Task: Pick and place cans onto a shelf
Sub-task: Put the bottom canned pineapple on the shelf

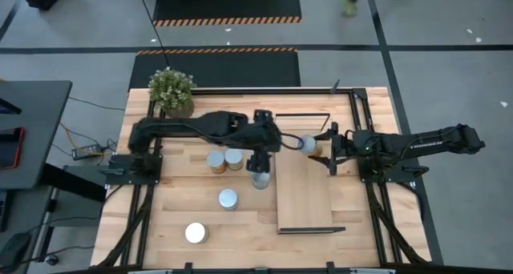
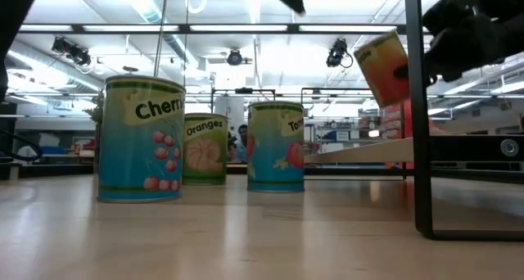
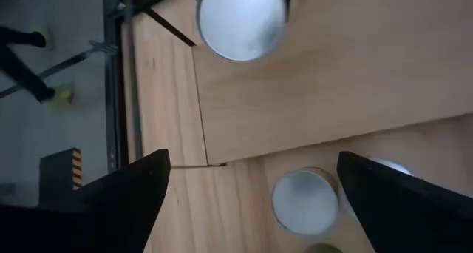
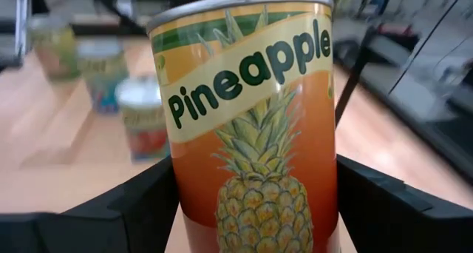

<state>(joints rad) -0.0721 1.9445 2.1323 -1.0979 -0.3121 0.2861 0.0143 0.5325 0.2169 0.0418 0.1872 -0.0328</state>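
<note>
1. A pineapple can (image 4: pixel 255 127), orange-sided with a silver lid, is being held above the shelf (image 1: pixel 304 195); in the low view it is tilting in mid-air (image 2: pixel 383 67), clear of the board.
2. The right gripper (image 4: pixel 255 208) is clenching this pineapple can between its two dark fingers, one pressing on each side of the label. In the high view the gripper (image 1: pixel 319 146) is sitting over the shelf's far end.
3. The shelf is lying as a long light-wood board on the right half of the table (image 1: pixel 160 226), its black frame (image 2: pixel 422 116) standing at the short end nearest the low camera.
4. The left gripper (image 3: pixel 251 194) is hovering with its fingers spread apart and nothing between them, above the shelf's left edge; a can lid (image 3: pixel 303 201) is showing on the table below it.
5. Two cans (image 1: pixel 224 160) are standing side by side, touching, left of the shelf; another can (image 1: pixel 228 199) is standing nearer the front, and a white-topped can (image 1: pixel 195 233) is standing nearest the front edge.
6. At table height, a cherry can (image 2: pixel 141 139), an orange can (image 2: pixel 205 148) and a third can (image 2: pixel 275 146) are standing upright.
7. A potted plant (image 1: pixel 171 90) is sitting at the table's far left corner.
</note>
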